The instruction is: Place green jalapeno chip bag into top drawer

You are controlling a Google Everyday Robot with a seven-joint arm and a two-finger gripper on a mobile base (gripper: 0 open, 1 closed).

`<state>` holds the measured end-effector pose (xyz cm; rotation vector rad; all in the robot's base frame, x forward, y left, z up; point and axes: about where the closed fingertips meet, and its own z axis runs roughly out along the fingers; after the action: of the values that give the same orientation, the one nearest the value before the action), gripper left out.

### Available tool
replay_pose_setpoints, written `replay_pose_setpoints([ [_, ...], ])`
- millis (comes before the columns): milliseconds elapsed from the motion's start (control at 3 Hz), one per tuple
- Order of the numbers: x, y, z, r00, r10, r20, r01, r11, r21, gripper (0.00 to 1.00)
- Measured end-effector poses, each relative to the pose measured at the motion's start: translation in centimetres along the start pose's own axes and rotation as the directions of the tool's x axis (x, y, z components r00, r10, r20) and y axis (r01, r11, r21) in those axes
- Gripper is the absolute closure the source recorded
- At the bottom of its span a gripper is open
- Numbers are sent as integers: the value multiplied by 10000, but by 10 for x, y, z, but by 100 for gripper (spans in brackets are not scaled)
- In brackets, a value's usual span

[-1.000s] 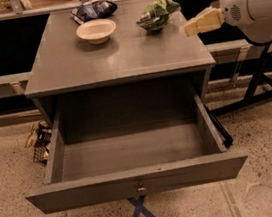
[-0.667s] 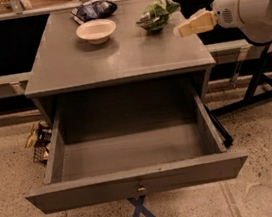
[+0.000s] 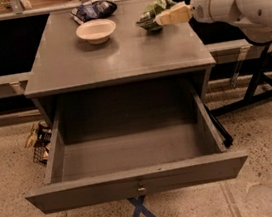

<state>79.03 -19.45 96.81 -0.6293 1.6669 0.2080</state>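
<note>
Crumpled green jalapeno chip bag [image 3: 150, 10] back right, claw [image 3: 163, 18] at it; top drawer [image 3: 87, 190] open.

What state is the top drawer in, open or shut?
Open: the top drawer stands pulled out, its grey inner floor showing. The gripper is at the green jalapeno chip bag on the cabinet top.

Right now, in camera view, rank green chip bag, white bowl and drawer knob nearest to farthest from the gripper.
The gripper is at the tabletop's back right.
1. green jalapeno chip bag, at its tip.
2. bowl, back middle.
3. knob, top drawer front.
</note>
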Motion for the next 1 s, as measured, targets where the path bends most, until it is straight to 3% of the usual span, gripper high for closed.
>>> replay_pose_setpoints([
  [667,30,-15,75,9963,716,-483,-687,9958,599,0],
  [1000,41,-16,101,9959,695,-583,-661,9961,581,0],
])
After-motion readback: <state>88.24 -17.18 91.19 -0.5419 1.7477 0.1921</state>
